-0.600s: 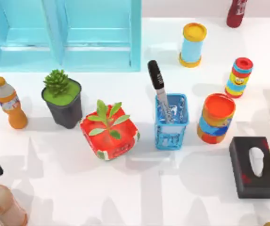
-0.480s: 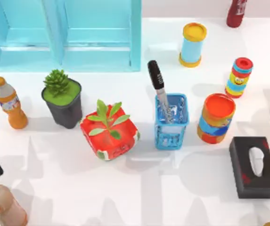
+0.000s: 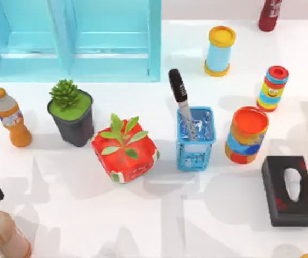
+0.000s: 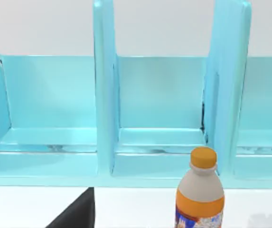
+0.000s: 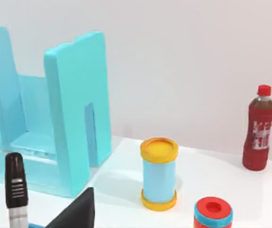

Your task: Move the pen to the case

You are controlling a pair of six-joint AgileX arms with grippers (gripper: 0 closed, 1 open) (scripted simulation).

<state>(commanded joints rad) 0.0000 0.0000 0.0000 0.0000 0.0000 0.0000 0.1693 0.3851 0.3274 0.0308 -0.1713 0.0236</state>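
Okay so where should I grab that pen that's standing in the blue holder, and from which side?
Grip the pen on its thick black cap, the part sticking out above the blue holder; the silver barrel sits inside. It leans toward the table's far left, so probably come from above, tilted along that lean, fingers closing across the cap. The red plant pot and the orange can stand apart from it.

Top view: high above the worktop, looking down on the whole spread.
Left wrist view: low and close, facing level into the blue case — orange-capped bottle just in front.
Right wrist view: low, facing the back wall past the case's end panel.
Shared: the case; pen and yellow-lidded can appear from above and from the right wrist — pen, can.
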